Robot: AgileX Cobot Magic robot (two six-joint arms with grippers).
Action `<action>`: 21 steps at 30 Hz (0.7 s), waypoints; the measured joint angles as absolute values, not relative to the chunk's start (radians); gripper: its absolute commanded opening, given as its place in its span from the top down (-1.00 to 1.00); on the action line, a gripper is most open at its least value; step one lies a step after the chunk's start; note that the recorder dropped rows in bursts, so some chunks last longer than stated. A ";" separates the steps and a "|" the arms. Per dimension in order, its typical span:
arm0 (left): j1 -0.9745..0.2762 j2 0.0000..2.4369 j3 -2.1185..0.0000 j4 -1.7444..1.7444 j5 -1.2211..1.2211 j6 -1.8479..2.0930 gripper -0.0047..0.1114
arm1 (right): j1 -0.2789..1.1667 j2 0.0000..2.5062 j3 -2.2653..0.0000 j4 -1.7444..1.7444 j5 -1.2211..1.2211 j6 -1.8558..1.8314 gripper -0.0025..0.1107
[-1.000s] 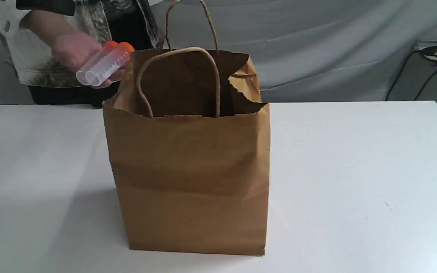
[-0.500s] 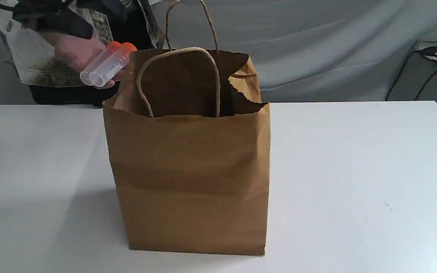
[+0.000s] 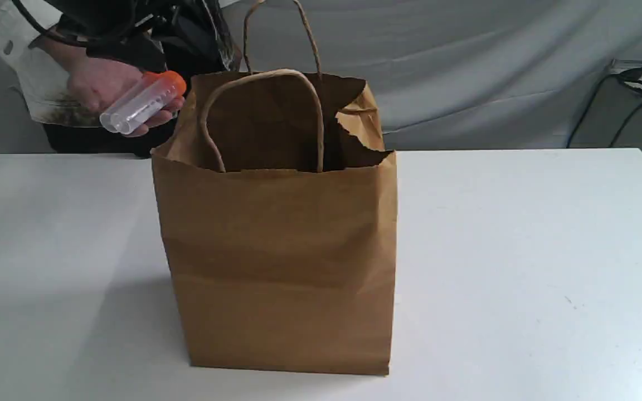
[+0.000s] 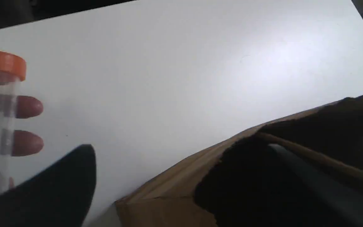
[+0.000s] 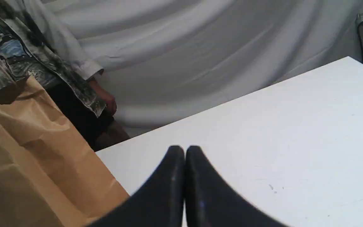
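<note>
left gripper (image 4: 162, 151) spread, right gripper (image 5: 184, 149) pressed together; tubes (image 3: 137, 106) in hand (image 3: 95, 83) at 10 o'clock of paper bag (image 3: 276, 250) sit outside the left jaws, so closing could pinch fingers (image 4: 28, 107) or snag the bag's rim

Matt black all over. On the right hand (image 5: 184, 151), 2 smooth tapered fingers (image 5: 165, 195) with rounded tips and a faint blue glint low on 1. On the left hand (image 4: 169, 148), 1 curved black finger (image 4: 65, 186); its partner a dark blur edged with a grey strip. Black casing and looped black cables (image 3: 31, 25) on the left arm (image 3: 120, 50).
</note>
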State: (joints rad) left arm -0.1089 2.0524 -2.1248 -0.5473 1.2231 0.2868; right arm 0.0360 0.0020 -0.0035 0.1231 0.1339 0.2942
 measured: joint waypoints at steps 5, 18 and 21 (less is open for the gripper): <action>-0.146 2.052 -2.126 -0.547 1.223 0.287 -0.35 | 0.036 0.002 -0.003 0.123 0.134 0.294 0.96; -0.200 2.050 -2.126 -0.464 1.223 0.269 -0.35 | 0.036 0.002 -0.003 0.123 0.136 0.294 0.96; -0.200 2.035 -2.093 -0.462 1.223 0.269 -0.35 | 0.036 0.002 -0.003 0.123 0.136 0.294 0.96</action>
